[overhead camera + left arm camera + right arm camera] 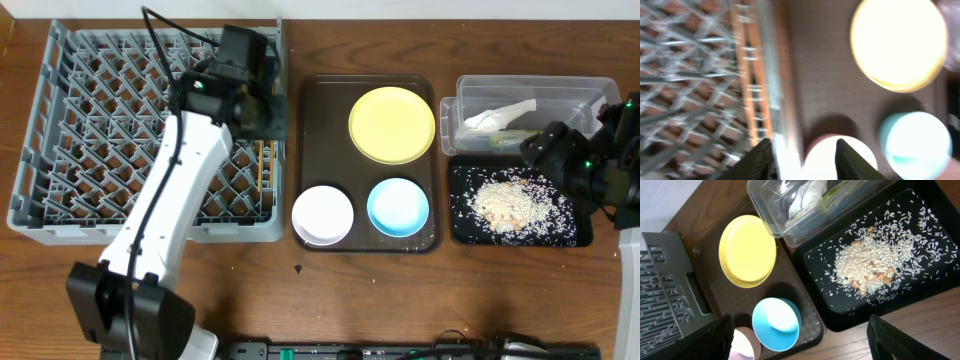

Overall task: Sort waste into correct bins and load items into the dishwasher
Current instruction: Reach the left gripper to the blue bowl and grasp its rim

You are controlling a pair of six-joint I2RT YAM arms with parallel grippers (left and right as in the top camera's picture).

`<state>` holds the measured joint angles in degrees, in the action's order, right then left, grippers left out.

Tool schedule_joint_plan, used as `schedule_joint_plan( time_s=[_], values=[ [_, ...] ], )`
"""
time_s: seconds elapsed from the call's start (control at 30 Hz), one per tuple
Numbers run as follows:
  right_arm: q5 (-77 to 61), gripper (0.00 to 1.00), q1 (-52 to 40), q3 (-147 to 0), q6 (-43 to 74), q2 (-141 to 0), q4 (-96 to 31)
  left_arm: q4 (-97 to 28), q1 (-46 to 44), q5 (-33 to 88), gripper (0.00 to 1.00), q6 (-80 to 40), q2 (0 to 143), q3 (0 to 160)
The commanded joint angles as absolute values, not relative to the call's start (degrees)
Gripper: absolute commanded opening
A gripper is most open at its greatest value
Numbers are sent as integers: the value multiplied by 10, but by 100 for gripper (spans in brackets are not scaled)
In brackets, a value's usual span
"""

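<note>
The grey dish rack (90,130) stands at the left, with two wooden chopsticks (262,166) lying along its right edge. My left gripper (266,108) hovers over that edge, open and empty. The blurred left wrist view shows the chopsticks (752,90) and my left gripper (802,150). The yellow plate (391,124), white bowl (322,214) and light blue bowl (398,207) sit on the brown serving tray (312,120). The clear tub (575,95) holds the napkin (497,118) and the wrapper (506,140). Rice scraps (510,200) lie in the black tray (462,225). My right gripper (548,146) is open and empty above both bins.
The right wrist view shows the plate (747,250), blue bowl (776,324), tub (772,217), black tray (812,295) and my wide open gripper (800,347). Rice grains lie in the black tray. Bare wooden table (400,300) runs along the front.
</note>
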<state>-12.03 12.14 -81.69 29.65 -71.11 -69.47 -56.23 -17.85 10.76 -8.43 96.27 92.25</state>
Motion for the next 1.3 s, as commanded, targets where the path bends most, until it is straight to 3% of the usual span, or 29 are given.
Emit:
schedule_joint_plan(
  time_s=[0.0, 0.23, 0.6, 0.8, 0.83, 0.9, 1.0, 1.1, 1.27],
  values=[
    [-125, 83, 123, -824, 291, -712, -692, -567, -231, 162, 48, -82, 976, 916],
    [-125, 83, 123, -824, 291, -712, -692, -498, -348, 147, 63, -76, 1028, 875],
    [-125, 83, 123, -824, 291, -712, -701, -434, -405, 105, 63, -76, 1180, 871],
    [-125, 84, 123, -824, 291, -712, -699, -427, -405, 114, 39, -77, 1218, 871],
    [-125, 84, 123, -824, 291, -712, -699, -427, -405, 114, 33, -78, 1219, 871],
    [-125, 84, 123, -824, 291, -712, -699, -427, -405, 114, 10, -78, 1217, 873],
    [-125, 84, 123, -824, 291, -712, -701, -447, -400, 113, 8, -78, 1199, 890],
    [-125, 99, 123, -824, 291, -711, -703, -476, -387, 111, 8, -78, 1158, 912],
    [-125, 99, 123, -824, 291, -711, -707, -521, -345, 16, 8, -78, 1045, 923]
  ],
)
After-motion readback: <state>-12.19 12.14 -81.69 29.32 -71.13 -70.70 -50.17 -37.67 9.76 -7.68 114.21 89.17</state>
